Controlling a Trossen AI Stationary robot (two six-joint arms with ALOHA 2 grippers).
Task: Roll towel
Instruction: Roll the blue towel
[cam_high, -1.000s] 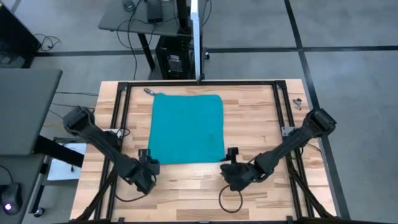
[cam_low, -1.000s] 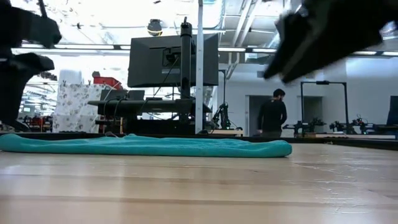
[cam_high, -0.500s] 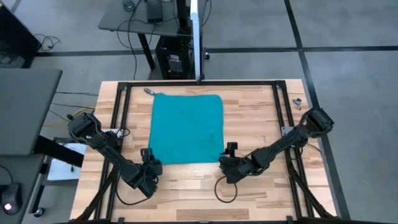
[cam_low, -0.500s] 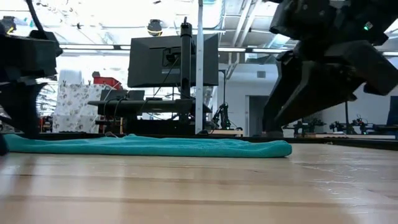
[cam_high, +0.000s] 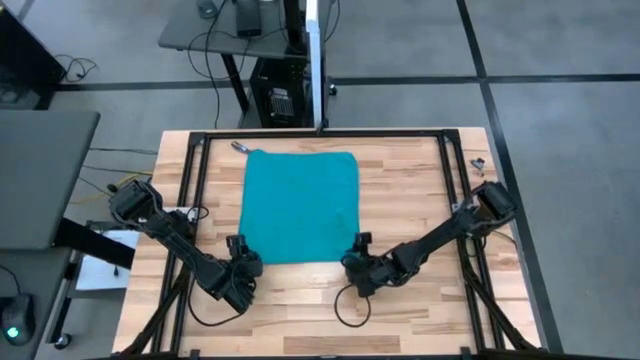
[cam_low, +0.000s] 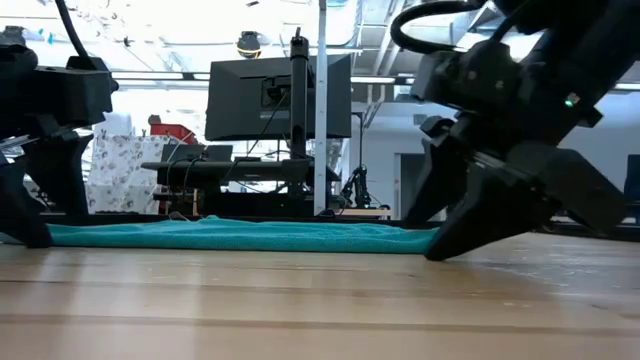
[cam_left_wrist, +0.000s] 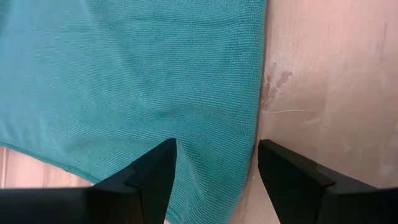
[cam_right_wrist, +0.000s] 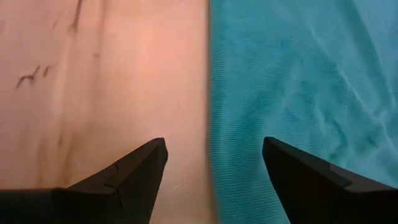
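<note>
Both grippers lowered and drawn in to the towel's near corners since a second ago; towel itself unmoved.

High view: towel (cam_high: 300, 206) flat and unrolled, mid-table. Left gripper (cam_high: 241, 254) at its near left corner, right gripper (cam_high: 358, 249) at its near right corner. Towel stretching away ahead of both. Table (cam_high: 410, 180) otherwise bare wood near the work.

Low view: towel (cam_low: 240, 236) lying as a thin flat strip. Left gripper (cam_low: 35, 205) down at one end, right gripper (cam_low: 455, 220) down at the other, tips at or just above the wood; contact not confirmed.

Left wrist view: fingers (cam_left_wrist: 152, 177) spread wide, nothing held. Towel (cam_left_wrist: 124, 74) directly ahead, its side edge running between the fingers, one finger over cloth, the other over bare wood.

Right wrist view: fingers (cam_right_wrist: 140, 168) likewise spread wide, empty. Towel (cam_right_wrist: 298, 68) edge between them, same straddle mirrored.

Judgement: approach step, just short of the first grasp; rolling not begun. Next move likely calls for settling onto the near hem, pinching both corners together, then lifting and turning the hem over toward the far edge, both sides level. Risk: uneven grip, skewed roll.
</note>
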